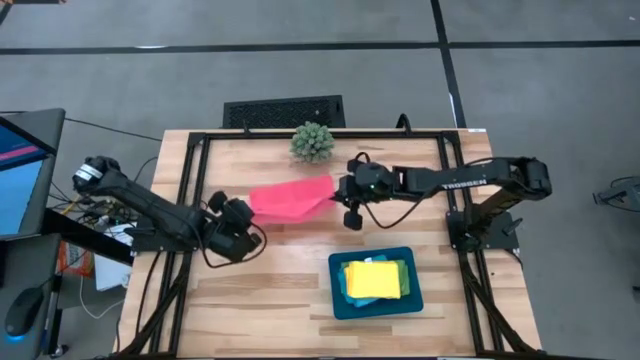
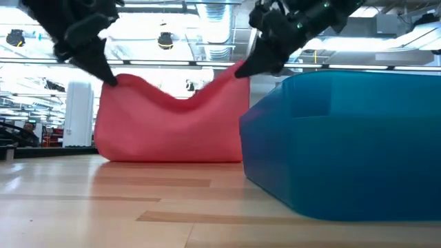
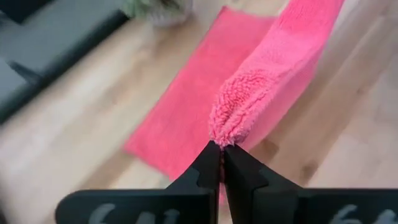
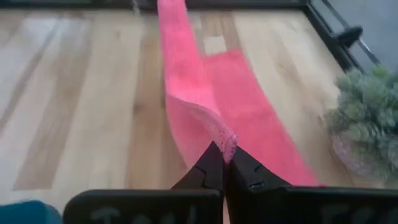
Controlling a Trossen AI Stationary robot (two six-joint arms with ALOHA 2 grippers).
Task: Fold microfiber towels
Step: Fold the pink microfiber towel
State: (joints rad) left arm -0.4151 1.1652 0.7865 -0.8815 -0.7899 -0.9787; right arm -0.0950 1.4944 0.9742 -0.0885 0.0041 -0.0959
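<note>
A: We note the left gripper (image 3: 221,152) and right gripper (image 4: 222,154) each pinch a top corner of the hot pink towel (image 1: 290,198).

B: We see it sagging between them, lower edge on the table (image 1: 270,290).

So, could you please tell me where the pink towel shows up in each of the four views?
High view: pink towel mid-table, strung between both grippers.
Low view: sagging at left, beside the teal tray.
Left wrist view: centre.
Right wrist view: centre.
Shared landmark: the spiky plant.
</note>
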